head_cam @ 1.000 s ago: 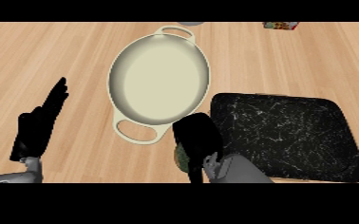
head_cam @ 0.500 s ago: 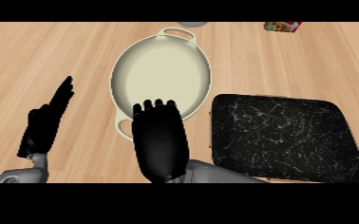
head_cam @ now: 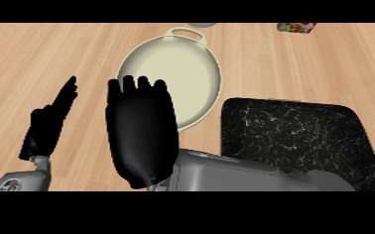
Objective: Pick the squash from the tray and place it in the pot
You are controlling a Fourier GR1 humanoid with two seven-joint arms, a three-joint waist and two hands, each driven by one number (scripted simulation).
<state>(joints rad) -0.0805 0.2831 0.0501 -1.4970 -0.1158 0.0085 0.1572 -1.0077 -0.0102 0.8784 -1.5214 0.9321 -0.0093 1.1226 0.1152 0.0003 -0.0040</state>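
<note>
Over the pale pot [head_cam: 187, 54] on the wooden bench [head_cam: 66, 54], my right hand [head_cam: 141, 129] hangs flat and wide, fingers curled down, its back covering the pot's near rim and lower left part. My left hand [head_cam: 48, 121] rests open at the left edge of the view, fingers up, apart from the pot.

To the right lies the dark speckled tray [head_cam: 300, 129], just beside the pot, and its visible top shows no squash. I cannot see the squash anywhere: the open part of the pot's floor looks bare, but my hand hides a good share of it, so I cannot say whether the squash sits under there or is still held beneath my palm.

As I judge it, the step in hand is placing the squash in the pot, though I cannot tell how far it has got. To do it well I would keep the right hand raised, with the fingers closed if they still hold the squash, so nothing catches on the rim or on the near handle hidden beneath it, then make sure the squash is released over the pot's floor and draw the hand back toward me, away from the tray's edge, until the whole pot shows and the placement can be checked.

At the far edge sit a small coloured box [head_cam: 296, 27] and a grey object [head_cam: 201, 24], both well clear.
</note>
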